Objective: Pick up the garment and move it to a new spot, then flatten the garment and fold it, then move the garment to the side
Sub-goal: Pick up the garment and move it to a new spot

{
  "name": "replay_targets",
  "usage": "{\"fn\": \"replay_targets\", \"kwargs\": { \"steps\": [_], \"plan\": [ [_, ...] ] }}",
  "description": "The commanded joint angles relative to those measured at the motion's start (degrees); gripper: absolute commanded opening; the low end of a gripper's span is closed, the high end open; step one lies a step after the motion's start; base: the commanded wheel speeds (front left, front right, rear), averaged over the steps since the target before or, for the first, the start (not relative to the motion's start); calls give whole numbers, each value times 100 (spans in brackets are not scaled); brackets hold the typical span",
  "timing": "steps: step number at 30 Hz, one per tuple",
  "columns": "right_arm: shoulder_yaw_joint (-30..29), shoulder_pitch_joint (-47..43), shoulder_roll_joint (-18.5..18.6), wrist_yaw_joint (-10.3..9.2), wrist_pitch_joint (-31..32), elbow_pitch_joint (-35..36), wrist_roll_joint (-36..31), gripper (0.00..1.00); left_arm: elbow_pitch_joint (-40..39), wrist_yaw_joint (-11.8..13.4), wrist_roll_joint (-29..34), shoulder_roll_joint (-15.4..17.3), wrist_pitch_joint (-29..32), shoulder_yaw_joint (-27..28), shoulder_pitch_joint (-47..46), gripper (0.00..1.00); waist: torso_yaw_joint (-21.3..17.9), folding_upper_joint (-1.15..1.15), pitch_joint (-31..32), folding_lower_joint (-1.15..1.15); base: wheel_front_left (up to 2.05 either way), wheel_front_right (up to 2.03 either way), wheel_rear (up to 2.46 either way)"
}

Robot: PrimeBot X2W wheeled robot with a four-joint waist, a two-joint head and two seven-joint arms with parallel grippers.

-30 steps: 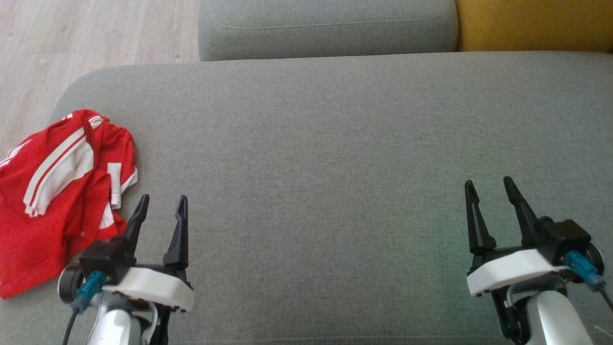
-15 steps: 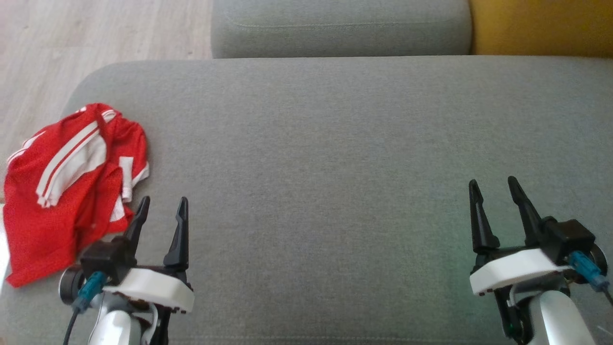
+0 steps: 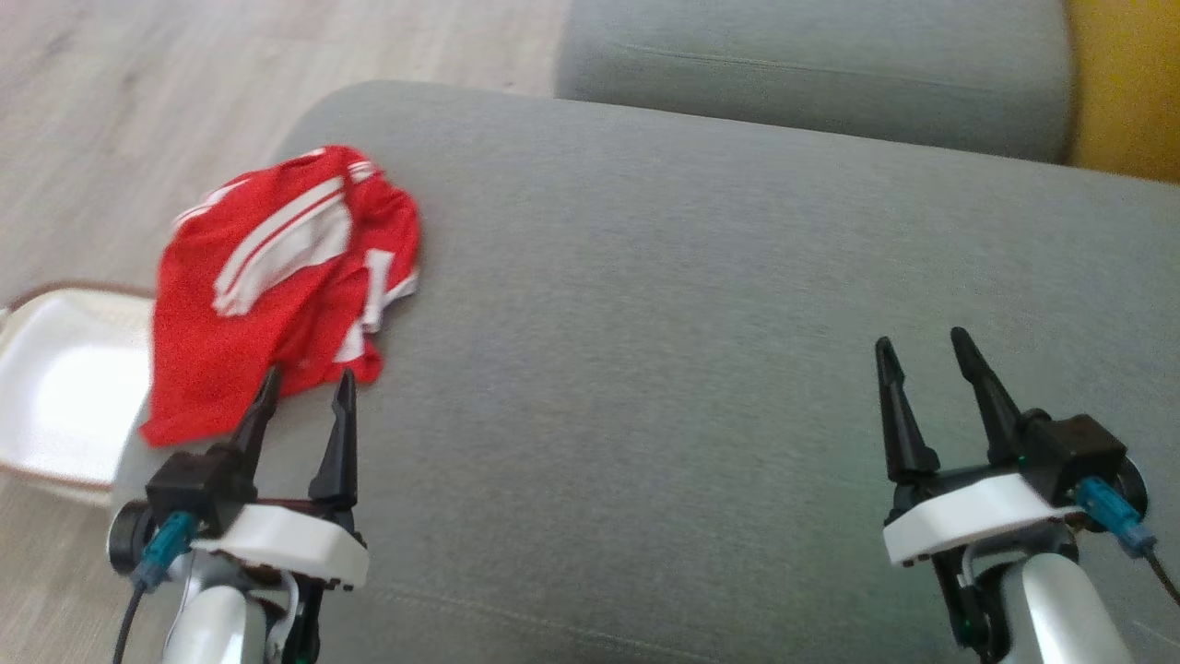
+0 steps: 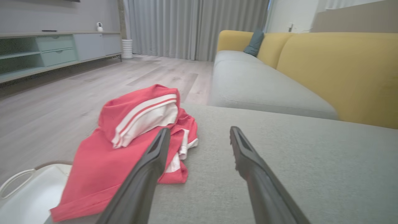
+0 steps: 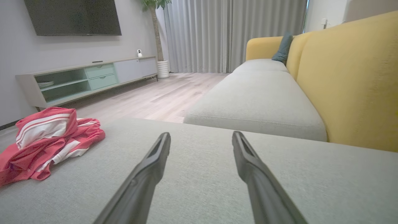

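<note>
Garment (image 3: 277, 277) crumpled at cushion (image 3: 691, 323) edge; white basket (image 3: 64, 397) beside.

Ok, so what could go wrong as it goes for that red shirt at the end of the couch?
The red garment lies at the left edge of the grey cushion, beside the white basket on the floor; a nudge from the open left gripper might push it off. It is crumpled in layers, so a pinch may catch only one fold and lift it bunched.
</note>
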State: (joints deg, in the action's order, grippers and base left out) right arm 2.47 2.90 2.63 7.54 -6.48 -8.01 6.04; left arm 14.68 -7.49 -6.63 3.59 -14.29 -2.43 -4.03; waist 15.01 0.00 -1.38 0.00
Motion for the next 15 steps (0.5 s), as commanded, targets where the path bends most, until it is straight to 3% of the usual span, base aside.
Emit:
{"fn": "replay_targets", "kwargs": {
  "steps": [1, 8, 15],
  "plan": [
    [172, 173, 25, -5, 29, 244, 10, 100, -183, 29, 38, 77, -71, 237, -315, 100, 357, 0, -5, 0, 0, 0, 0],
    [273, 198, 25, -5, 81, 285, 40, 100, -212, 34, 14, 77, -71, 319, -317, 100, 820, 0, -23, 0, 0, 0, 0],
    [276, 211, 25, -5, 95, 280, 30, 100, -222, 29, 10, 58, -71, 335, -299, 100, 993, 0, -38, 0, 0, 0, 0]
  ]
}}
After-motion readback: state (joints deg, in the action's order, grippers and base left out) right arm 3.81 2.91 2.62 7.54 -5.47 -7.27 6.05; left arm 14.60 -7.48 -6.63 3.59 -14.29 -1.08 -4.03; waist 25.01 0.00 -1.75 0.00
